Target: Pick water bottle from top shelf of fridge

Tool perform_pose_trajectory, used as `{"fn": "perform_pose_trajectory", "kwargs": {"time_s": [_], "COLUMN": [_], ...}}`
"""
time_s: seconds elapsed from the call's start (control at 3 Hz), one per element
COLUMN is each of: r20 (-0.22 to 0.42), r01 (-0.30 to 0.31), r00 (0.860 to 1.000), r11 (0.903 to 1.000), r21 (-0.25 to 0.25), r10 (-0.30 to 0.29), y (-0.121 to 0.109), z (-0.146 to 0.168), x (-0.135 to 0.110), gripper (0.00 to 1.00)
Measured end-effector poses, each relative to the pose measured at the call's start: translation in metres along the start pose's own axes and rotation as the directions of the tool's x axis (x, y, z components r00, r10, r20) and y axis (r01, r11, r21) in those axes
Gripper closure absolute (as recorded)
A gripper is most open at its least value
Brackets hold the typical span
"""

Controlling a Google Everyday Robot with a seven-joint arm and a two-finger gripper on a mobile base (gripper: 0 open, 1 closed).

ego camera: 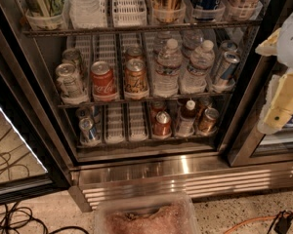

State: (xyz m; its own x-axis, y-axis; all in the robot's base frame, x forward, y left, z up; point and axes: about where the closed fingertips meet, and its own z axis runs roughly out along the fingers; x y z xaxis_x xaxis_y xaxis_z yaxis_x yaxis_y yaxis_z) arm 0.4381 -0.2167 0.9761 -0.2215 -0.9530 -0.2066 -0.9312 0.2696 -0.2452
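Note:
The fridge [34,106] stands open in front of me, dark inside with wire racks. The top shelf [136,28] runs along the top of the view with white slotted lane trays and clear cup holders. The water bottle [84,6] stands at its left; only its clear ribbed lower body shows, with a bit of red label at the frame's top edge. Cans in cup holders [167,4] stand to its right. My gripper [279,84], white and yellowish, hangs at the far right in front of the fridge's right frame, below top-shelf level and well right of the bottle.
The middle rack holds a red cola can [102,79], other cans and two white-capped bottles [167,67]. The lower rack [146,140] holds more cans. A ribbed steel grille [185,182] lies below. A clear plastic bin [146,216] is at bottom centre. Cables [10,213] lie on the floor.

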Motion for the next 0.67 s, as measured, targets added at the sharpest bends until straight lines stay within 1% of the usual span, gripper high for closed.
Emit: {"fn": "perform_pose_trajectory", "kwargs": {"time_s": [0.33,0.67], "r20": [0.0,0.064], "r01": [0.0,-0.015], "r00": [1.0,0.998], "r11": [1.0,0.9998], "r21": [0.0,-0.01], "r10": [0.0,0.015], "y": [0.0,0.0006], "z": [0.0,-0.0028], "x": [0.0,-0.0048], "gripper": [0.0,0.0]}}
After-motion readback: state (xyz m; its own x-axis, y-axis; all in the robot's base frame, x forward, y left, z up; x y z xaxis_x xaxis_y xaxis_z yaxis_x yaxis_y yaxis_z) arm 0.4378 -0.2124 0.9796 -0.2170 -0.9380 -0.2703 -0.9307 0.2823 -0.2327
